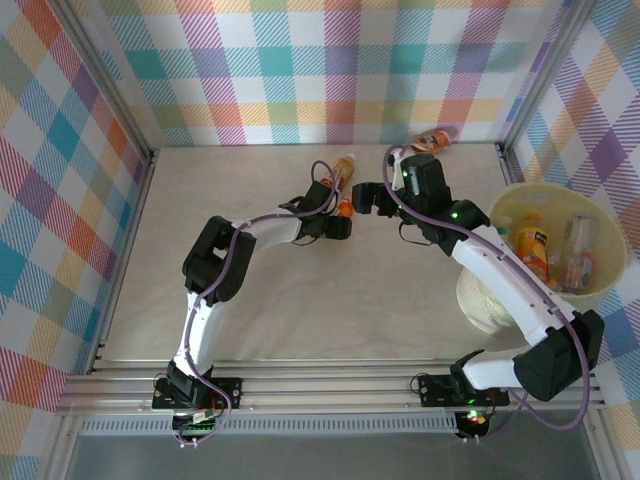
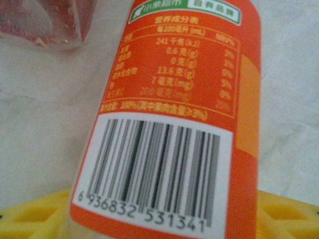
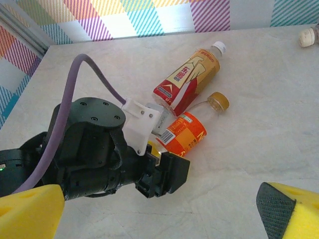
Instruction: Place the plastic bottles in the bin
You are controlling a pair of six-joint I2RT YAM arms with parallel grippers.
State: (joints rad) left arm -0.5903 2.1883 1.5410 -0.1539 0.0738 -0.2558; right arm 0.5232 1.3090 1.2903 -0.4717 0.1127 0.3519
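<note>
Where the orange bottle (image 3: 188,133) lies: on the table (image 3: 259,124), touching a red and gold bottle (image 3: 187,79)
Its label: bar code 6 936832 531341
Left tool (image 3: 159,149): around it, can't tell if squeezing
Right tool (image 1: 368,198): fingers wide apart
Bin (image 1: 556,186): right side, bottles inside

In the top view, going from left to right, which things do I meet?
Left gripper, closing on the orange bottle → right gripper → bottle by the far wall → bin.
</note>
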